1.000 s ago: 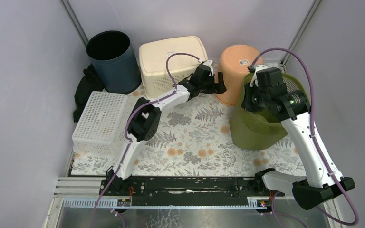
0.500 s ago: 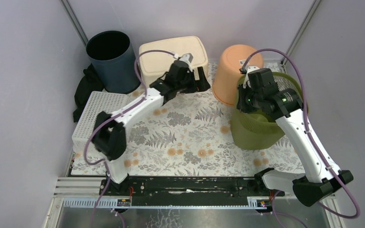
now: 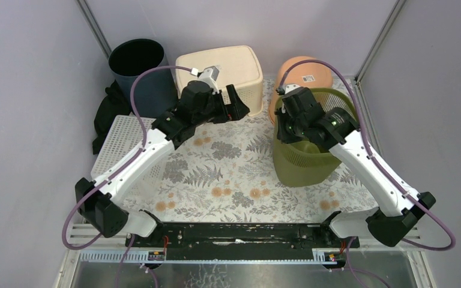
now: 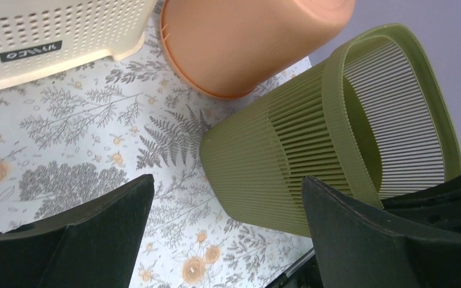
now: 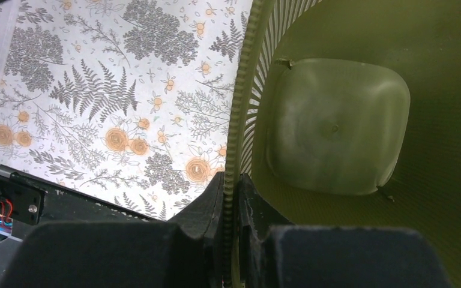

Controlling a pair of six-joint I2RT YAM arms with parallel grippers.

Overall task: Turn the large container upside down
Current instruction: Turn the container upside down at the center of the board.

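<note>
Right claw (image 5: 230, 201) pinches the rim of the large green container (image 3: 305, 161), which stands mouth-up on the right of the floral worktop (image 3: 228, 174), just in front of an upturned orange bin (image 3: 303, 69). Only the right wrist view shows one finger on each side of the rim. Left claw (image 3: 238, 108) hangs spread and holds nothing.
</note>
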